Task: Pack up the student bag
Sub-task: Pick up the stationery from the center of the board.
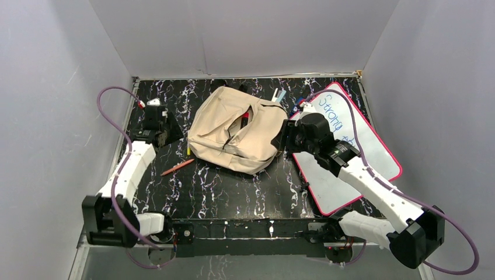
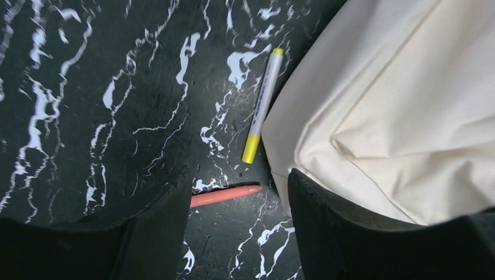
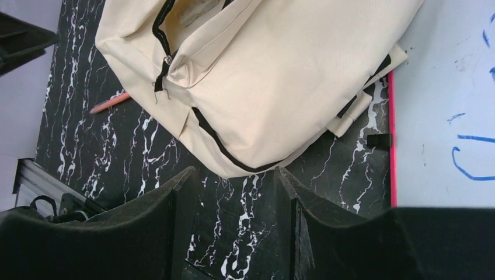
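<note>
Both the left gripper [image 2: 239, 182] and the right gripper [image 3: 234, 174] stand beside the student bag [image 1: 233, 131], fingers apart (nothing held between).

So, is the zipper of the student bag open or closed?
Open: the student bag gapes along its black zipper, with something red inside.

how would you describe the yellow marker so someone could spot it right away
Find the cream fabric backpack in the middle of the black marbled table. Along its left side lies a slim white marker with yellow ends. The salmon-pink pencil close by has no yellow and lies nearer the arms' bases.
</note>
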### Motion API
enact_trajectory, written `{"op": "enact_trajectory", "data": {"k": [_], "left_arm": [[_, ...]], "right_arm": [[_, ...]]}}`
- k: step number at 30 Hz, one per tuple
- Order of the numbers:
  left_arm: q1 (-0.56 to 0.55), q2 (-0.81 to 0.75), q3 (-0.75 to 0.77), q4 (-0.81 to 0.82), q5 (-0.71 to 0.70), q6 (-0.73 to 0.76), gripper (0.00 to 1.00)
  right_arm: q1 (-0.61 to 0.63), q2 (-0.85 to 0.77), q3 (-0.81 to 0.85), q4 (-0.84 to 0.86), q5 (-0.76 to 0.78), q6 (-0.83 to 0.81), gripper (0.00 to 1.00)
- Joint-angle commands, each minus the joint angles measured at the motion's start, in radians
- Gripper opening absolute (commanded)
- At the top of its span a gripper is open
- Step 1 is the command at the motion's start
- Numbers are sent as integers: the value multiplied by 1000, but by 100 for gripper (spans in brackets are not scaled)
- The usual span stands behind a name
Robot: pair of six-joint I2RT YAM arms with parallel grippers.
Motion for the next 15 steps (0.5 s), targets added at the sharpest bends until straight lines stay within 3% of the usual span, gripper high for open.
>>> {"op": "enact_trajectory", "data": {"k": [1,15], "left_arm": [[72,117,11,-6,142,-18,59],[92,414,114,97,256,84,63]], "right_arm": [[-2,-51,-28,18,-37,39,59],[-3,-105,-122,10,-121,91,58]]}}
